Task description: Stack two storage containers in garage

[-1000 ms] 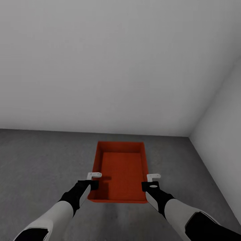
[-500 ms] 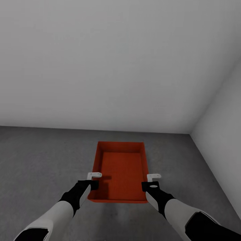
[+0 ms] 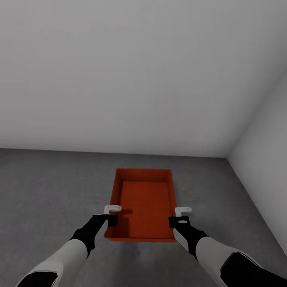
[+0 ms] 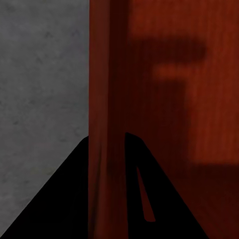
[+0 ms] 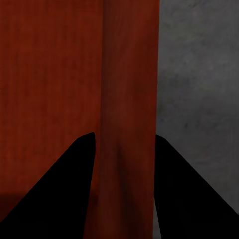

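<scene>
One orange-red lidless storage container (image 3: 144,203) hangs in front of me over the grey concrete floor (image 3: 48,187) of the garage, its long side pointing away towards the white wall. My left gripper (image 3: 109,217) is shut on its left wall near the front corner. My right gripper (image 3: 179,219) is shut on its right wall at the same depth. In the left wrist view the container wall (image 4: 107,74) runs between the dark fingers of the left gripper (image 4: 108,137). In the right wrist view the other wall (image 5: 129,74) sits between the fingers of the right gripper (image 5: 124,135). The bin is empty.
A plain white wall (image 3: 119,79) stands a short way beyond the container. A second white wall (image 3: 267,151) closes the right side and meets it in a corner (image 3: 228,157). Bare concrete floor (image 5: 199,74) spreads to the left and beneath the bin.
The line where floor meets the far wall has slid slightly up in the head view, so the camera has moved. Container and both grippers keep their places in the view.
</scene>
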